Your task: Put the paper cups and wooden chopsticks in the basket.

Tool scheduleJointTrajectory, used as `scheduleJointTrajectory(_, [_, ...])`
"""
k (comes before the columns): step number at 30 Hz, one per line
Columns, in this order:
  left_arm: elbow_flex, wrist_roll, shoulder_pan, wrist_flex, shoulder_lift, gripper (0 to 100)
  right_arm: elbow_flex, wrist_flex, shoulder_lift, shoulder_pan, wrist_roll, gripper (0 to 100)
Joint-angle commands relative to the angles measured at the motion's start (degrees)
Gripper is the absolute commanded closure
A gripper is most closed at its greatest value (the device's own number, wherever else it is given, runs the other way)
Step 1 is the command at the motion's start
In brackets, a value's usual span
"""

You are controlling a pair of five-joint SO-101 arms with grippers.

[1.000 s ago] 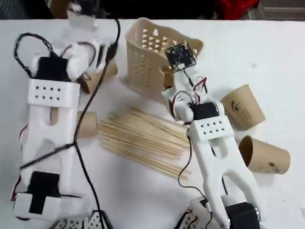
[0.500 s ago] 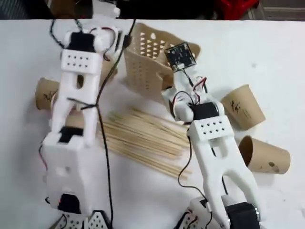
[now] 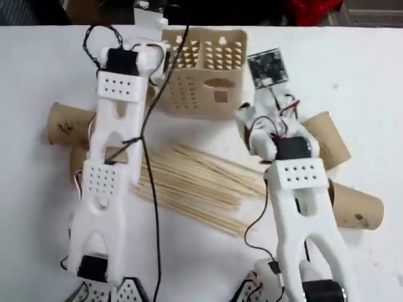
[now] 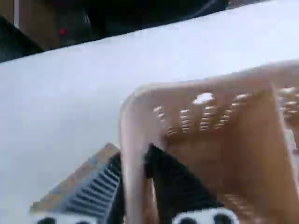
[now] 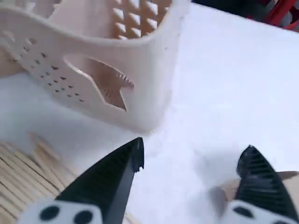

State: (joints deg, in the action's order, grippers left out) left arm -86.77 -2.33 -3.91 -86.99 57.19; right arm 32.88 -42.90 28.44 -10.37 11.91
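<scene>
A white table (image 3: pixel 352 69) carries two white robot arms side by side. The left arm (image 3: pixel 110 182) stretches to the far edge and the right arm (image 3: pixel 302 201) stops shorter. A perforated beige basket (image 3: pixel 208 88) stands at the far side between them, with its opening facing up. A loose pile of wooden chopsticks (image 3: pixel 201 185) lies on the table between the arms, in front of the basket.

A paper cup (image 3: pixel 66 124) lies on its side left of the left arm, and a second cup (image 3: pixel 79 160) lies partly under that arm. A third cup (image 3: pixel 334 145) and a fourth cup (image 3: pixel 356 204) lie beside the right arm.

The left end effector (image 4: pixel 132 156) is clamped on the basket's wall, one finger inside and one outside. The right end effector (image 5: pixel 194 158) hangs spread wide over the table, just beside a corner of the basket.
</scene>
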Motion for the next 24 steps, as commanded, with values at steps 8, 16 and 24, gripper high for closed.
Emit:
scheduleJointTrajectory(8, [-2.5,1.0,-6.2,-3.8,-3.8,98,-2.9,-3.2,5.4,9.4,0.7,68.3])
scheduleJointTrajectory(16, [-2.4,4.0,-6.5,-6.1,-7.6,97,-2.9,-10.2,5.4,13.8,7.7,68.3])
scheduleJointTrajectory(24, [-2.8,3.9,-6.2,-8.3,-8.2,86,-2.9,-16.7,5.3,20.0,14.9,68.3])
